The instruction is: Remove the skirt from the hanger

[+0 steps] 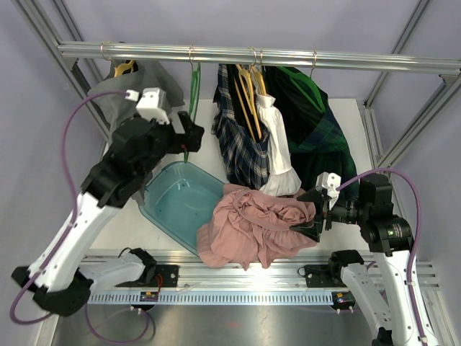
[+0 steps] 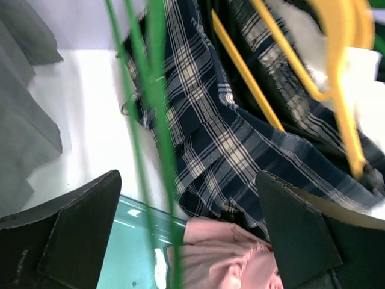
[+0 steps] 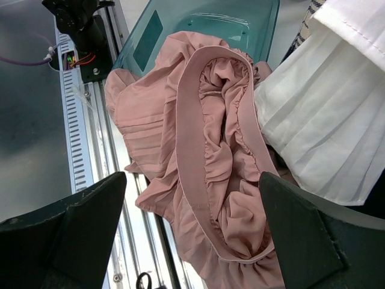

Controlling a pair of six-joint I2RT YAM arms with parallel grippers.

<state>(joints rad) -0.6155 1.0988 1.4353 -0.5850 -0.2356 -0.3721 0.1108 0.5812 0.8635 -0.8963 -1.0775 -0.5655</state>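
Pink skirt (image 1: 252, 227) heaped off hanger, waistband lengthwise just ahead of nearer right gripper (image 3: 191, 186), spread, empty; left gripper (image 2: 186, 180) agape around green hanger (image 2: 157, 90).

Looking at a jammed right half of the rail (image 1: 324, 59): plaid skirt (image 1: 241, 155), white skirt (image 1: 277, 144) and dark green garment (image 1: 320, 137) pressing together. Finding open room around the green hanger (image 1: 194, 94), between the plaid and the grey garment (image 1: 148, 72). Down low, getting blocked by the pink skirt (image 1: 252, 227) and teal bin (image 1: 176, 198).
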